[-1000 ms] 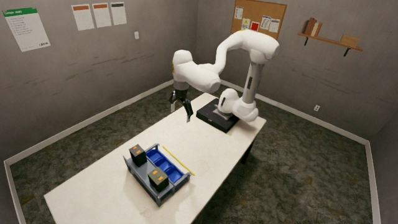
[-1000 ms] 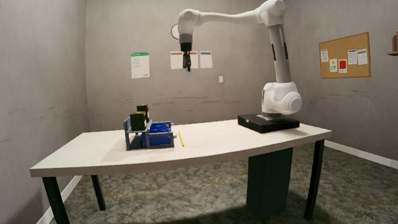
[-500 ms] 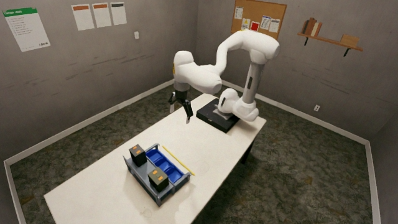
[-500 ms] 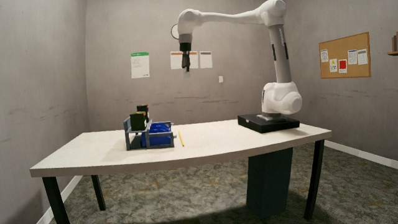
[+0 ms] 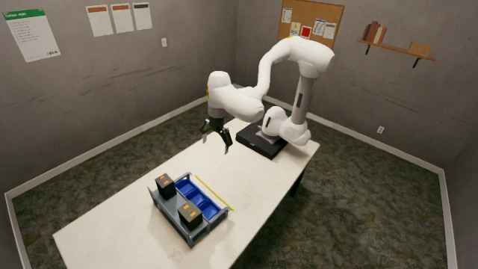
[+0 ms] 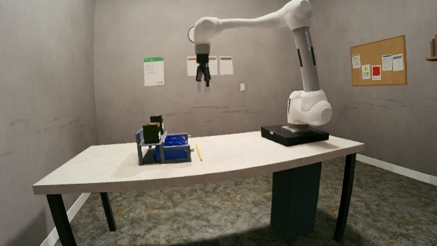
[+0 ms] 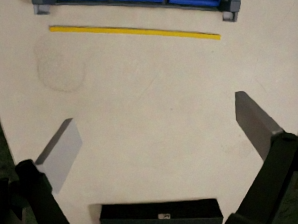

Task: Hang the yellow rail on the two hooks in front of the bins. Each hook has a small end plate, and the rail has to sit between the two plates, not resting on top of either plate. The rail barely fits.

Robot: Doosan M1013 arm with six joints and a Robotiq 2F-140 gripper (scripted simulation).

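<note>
1. Yellow rail [image 5: 214, 193] [image 6: 199, 152] [image 7: 135, 32]: lying flat on the bench [image 5: 149, 209] [image 6: 232, 150] [image 7: 150, 100], just in front of the bins, off the hooks. Below centre in the top view; across the upper part of the wrist view.
2. Two hooks [image 7: 42, 9] [image 7: 230, 16]: on the rack's front corners, upper left and upper right of the wrist view, near the rail's ends.
3. Blue bins [image 5: 198, 198] [image 6: 176, 147] [image 7: 195, 2]: in the front of the grey rack [image 5: 172, 217] [image 6: 176, 148] [image 7: 120, 4], lower left of the top view.
4. Two dark boxes with orange marks [image 5: 166, 186] [image 5: 190, 214]: upright on the rack, behind the bins.
5. My claw [image 5: 215, 146] [image 6: 203, 89] [image 7: 154, 119]: wide open, holding nothing, pointing down above the bench; left of centre and high in the exterior view.
6. My black base plate [image 5: 272, 152] [image 6: 290, 141] [image 7: 200, 207]: on the bench, right of centre in the top view, bottom edge of the wrist view.

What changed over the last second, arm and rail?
The gripper has come down and turned slightly, its fingers now showing side by side in the exterior view. Nothing taken hold of or let go. The yellow rail, blue bins and arm base stayed put.
</note>
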